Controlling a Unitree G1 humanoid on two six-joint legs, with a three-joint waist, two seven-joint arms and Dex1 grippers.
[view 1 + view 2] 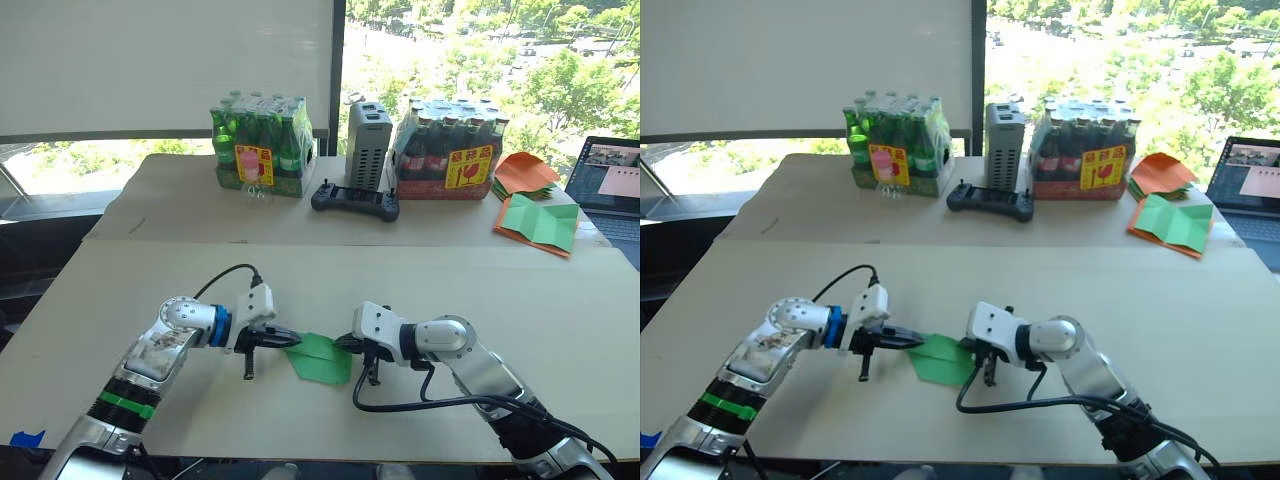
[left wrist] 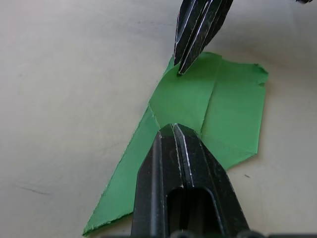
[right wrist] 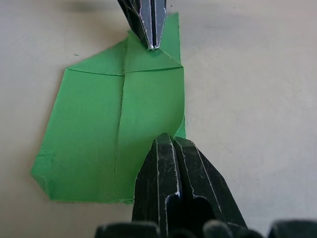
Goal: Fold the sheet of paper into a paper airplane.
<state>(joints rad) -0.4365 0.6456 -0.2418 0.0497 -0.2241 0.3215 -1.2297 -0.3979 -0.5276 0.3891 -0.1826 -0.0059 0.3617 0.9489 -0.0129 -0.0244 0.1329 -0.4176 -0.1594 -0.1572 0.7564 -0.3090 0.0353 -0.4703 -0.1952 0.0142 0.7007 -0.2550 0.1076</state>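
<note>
My left gripper (image 1: 287,339) and right gripper (image 1: 347,345) both have their fingers pressed together, tips bearing on opposite edges of the sheet of paper (image 1: 322,360), which lies partly folded on the near table (image 1: 560,300) between them. To crease well, I should probably keep one tip pinning the flap while the other slides along the fold. My wrist views show the layered flaps and centre crease; the head views add the bottle packs (image 1: 262,146) and orange sheets (image 1: 524,172) far behind.
</note>
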